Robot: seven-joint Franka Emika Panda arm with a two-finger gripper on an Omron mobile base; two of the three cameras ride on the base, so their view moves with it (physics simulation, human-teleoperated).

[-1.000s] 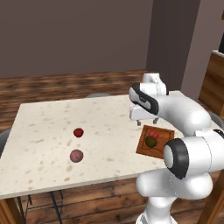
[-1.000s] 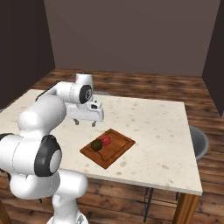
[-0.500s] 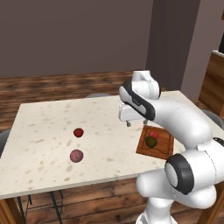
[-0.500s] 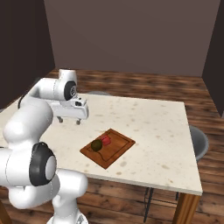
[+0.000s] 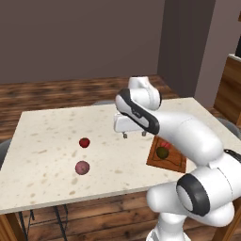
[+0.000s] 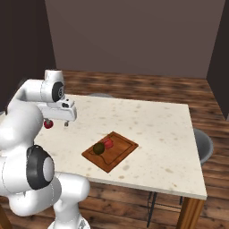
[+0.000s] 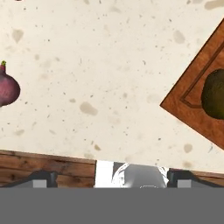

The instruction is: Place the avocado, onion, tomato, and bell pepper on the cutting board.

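Held wide apart and empty, the jaws of the pincer [image 5: 134,135] are seen above the bare middle of the speckled table [image 5: 47,127], with nothing between them and nothing touched; in the right base view the same pincer [image 6: 66,124] hangs over the table's left part, just beside a small red item. Going from left to right in the left base view, the onion [image 5: 82,167] is found first, lying on the table top near the front edge, well apart from the board. Just behind it and slightly to its right, the tomato [image 5: 84,142] is seen, a brighter red ball also resting directly on the table; the two are near each other but not touching. Further right, past the hanging pincer, the cutting board [image 5: 157,160] is laid flat at the table's right side, partly hidden by the white arm. On it the avocado [image 5: 163,152] is placed, inside the darker groove, and a red item taken to be the bell pepper [image 5: 164,145] is set close behind it, though whether the two touch cannot be told. In the right base view the avocado [image 6: 98,148] and the bell pepper [image 6: 108,143] are shown side by side on the board [image 6: 123,154]. In the hand view the onion [image 7: 6,89] is cut by the left edge and the avocado [image 7: 214,94] by the right edge.
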